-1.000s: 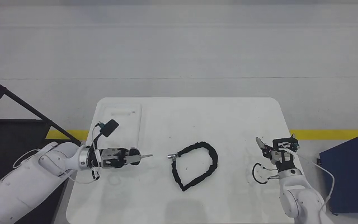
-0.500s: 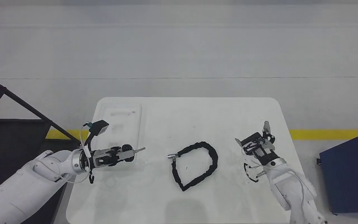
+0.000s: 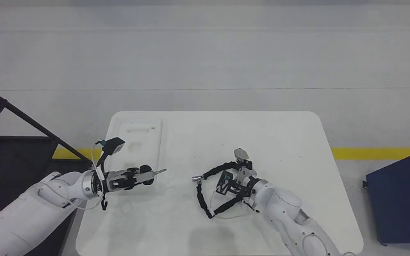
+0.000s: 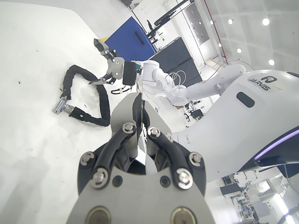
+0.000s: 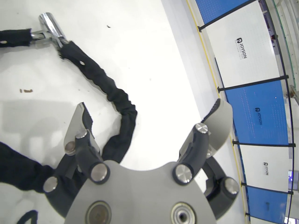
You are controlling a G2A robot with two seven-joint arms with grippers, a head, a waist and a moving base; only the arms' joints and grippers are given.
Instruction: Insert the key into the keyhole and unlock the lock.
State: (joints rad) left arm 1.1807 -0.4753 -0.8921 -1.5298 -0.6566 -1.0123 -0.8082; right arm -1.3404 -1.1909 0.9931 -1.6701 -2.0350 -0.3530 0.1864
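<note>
Lying near the middle of the table point(image 3: 288, 134), the black chain lock point(image 4: 104, 101) has the right jaws spread wide over its loop. The left jaws, well apart from it, pinch the key point(image 3: 159, 171), tip toward the lock's silver cylinder point(image 4: 59, 106).

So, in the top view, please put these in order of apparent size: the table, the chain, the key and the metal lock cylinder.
1. table, by far the largest
2. chain
3. key and lock cylinder: both look tiny and about alike, so I do not rank them.
</note>
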